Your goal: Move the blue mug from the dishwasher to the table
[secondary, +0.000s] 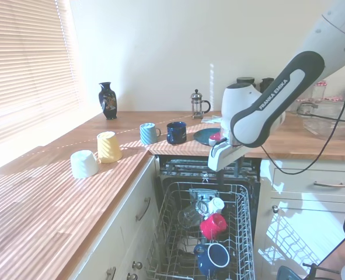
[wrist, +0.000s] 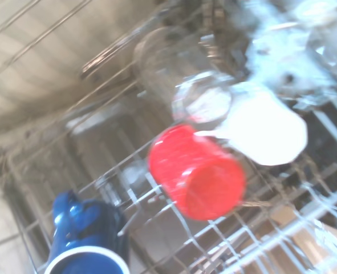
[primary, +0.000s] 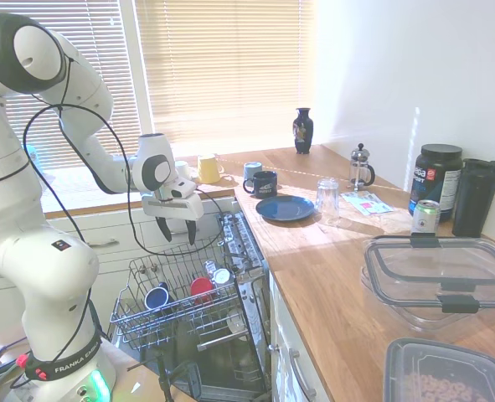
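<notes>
The blue mug (primary: pixel 157 296) (secondary: pixel 214 256) lies on its side in the grey wire rack (primary: pixel 143 328) of the open dishwasher (primary: pixel 245 243), at the rack's outer end. In the wrist view the blue mug (wrist: pixel 88 240) shows blurred, next to a red cup (wrist: pixel 197 177). My gripper (primary: pixel 177 232) (secondary: pixel 226 177) hangs open and empty above the rack, well above the mug and nearer the dishwasher's opening. The table (primary: pixel 331 268) (secondary: pixel 73 192) is the wooden countertop that runs along both sides of the dishwasher.
In the rack near the mug are a red cup (primary: pixel 201 287) (secondary: pixel 213 224), a white cup (secondary: pixel 216 205) and a clear glass (secondary: pixel 188 216). The countertop holds a blue plate (primary: pixel 285 208), a dark printed mug (primary: pixel 262 182), a glass (primary: pixel 327 199), plastic containers (primary: pixel 440 276), and yellow (secondary: pixel 108 146) and white (secondary: pixel 83 164) cups.
</notes>
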Controlling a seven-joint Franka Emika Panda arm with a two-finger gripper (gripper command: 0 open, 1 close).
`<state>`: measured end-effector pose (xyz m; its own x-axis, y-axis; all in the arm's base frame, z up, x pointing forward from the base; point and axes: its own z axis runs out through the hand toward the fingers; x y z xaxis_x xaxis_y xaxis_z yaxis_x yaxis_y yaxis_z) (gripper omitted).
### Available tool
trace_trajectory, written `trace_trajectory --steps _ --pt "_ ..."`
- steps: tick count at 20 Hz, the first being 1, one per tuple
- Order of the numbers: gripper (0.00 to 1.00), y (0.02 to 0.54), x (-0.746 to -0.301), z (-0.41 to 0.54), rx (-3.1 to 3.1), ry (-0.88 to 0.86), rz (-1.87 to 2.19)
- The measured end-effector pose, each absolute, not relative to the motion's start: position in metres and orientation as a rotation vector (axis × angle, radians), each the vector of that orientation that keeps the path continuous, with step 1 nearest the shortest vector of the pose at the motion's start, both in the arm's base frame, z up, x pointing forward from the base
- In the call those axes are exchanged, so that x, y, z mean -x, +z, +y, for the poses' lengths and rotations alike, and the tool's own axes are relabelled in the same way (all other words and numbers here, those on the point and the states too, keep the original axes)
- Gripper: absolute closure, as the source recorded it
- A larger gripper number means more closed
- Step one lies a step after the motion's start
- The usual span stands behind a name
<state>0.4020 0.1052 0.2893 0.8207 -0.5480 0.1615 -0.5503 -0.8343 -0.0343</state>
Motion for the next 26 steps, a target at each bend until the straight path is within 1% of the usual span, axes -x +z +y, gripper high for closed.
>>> trace_trajectory --steps 6,10,14,22,26 --pt "0.0 0.25 -0.395 0.135 -3.027 0.312 -0.596" --pt "0.0 0.229 -0.392 0.154 -3.052 0.329 -0.548" --pt "0.0 0.198 -0.396 0.196 -3.043 0.37 -0.518" --pt "0.0 0.066 -0.418 0.252 -3.022 0.37 -0.475" --pt "0.0 0.034 -0.439 0.247 -3.026 0.378 -0.469"
